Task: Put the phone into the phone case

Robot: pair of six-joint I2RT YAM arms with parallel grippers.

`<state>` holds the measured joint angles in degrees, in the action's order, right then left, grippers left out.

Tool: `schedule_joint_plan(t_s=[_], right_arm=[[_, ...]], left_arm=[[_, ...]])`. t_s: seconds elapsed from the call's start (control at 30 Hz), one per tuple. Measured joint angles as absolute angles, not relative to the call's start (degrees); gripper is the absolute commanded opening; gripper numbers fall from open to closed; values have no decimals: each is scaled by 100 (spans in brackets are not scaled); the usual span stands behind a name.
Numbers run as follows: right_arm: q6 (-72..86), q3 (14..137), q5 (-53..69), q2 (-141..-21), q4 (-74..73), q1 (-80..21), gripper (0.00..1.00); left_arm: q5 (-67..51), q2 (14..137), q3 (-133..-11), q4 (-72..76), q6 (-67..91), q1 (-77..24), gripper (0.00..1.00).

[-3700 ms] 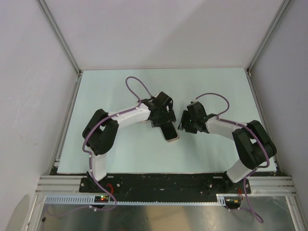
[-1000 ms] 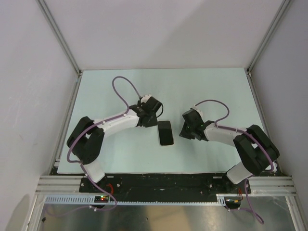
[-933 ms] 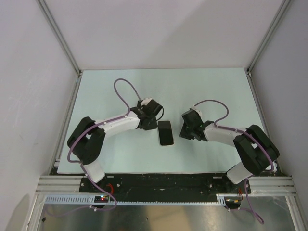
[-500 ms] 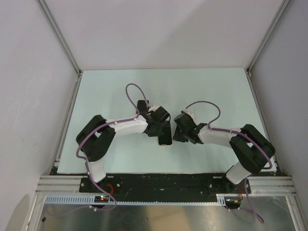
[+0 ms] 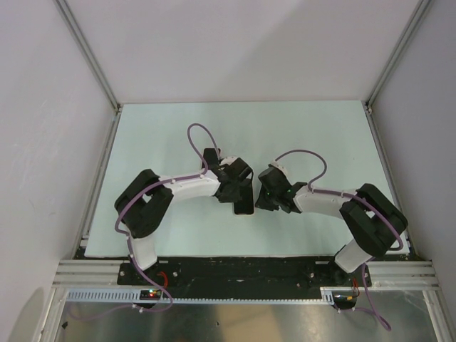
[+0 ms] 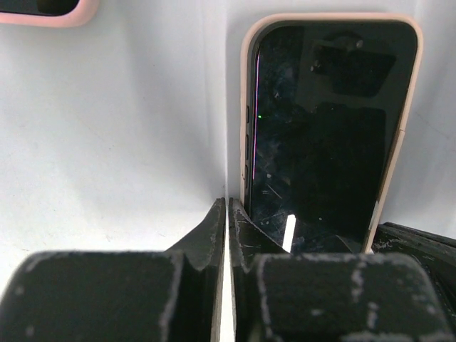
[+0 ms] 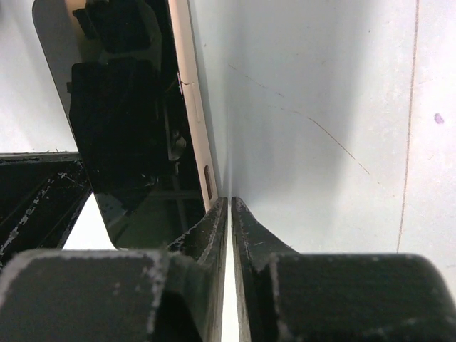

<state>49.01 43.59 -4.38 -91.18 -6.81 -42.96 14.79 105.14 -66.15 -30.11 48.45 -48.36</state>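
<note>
Phone: I see the phone lying flat and screen-up on the pale table, in the right half of the left wrist view. Its glass is glossy black, rounded at the corners and marked with fine scratches and smudges.
Screen details: a tiny green dot shows near the left edge of the glass, and a bright white streak of reflected light lies low on it. I can read no lettering on it.
Case: the phone case shows as a thin peach-pink rim along the top, left and right sides of the phone. From the right wrist view I see a small slot in the rim. I cannot tell whether the phone is seated all the way down.
Place in overhead view: the phone sits in the lower middle of the frame, between the two grippers and partly covered by the left one.
Left gripper: the left gripper is clenched, only a hairline slit between its fingers, with the tips against the case's left edge at bottom centre of the frame.
Right gripper: the right gripper is clenched too, its tips meeting the pink rim on the opposite long side.
Table mark: a faint purple speck sits at the right of the right wrist view.
</note>
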Motion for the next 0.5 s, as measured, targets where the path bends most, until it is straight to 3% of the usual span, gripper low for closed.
schedule_joint_plan(t_s=[0.2,0.5], right_arm=[[4825,4125,-355,-8836,-696,-4040,25],[4676,3938,-167,-8567,-812,-3793,26]], left_arm=[[1459,10372,-6416,-2816,4799,-4816,18],[1356,9668,-6062,-2716,4755,-4748,22]])
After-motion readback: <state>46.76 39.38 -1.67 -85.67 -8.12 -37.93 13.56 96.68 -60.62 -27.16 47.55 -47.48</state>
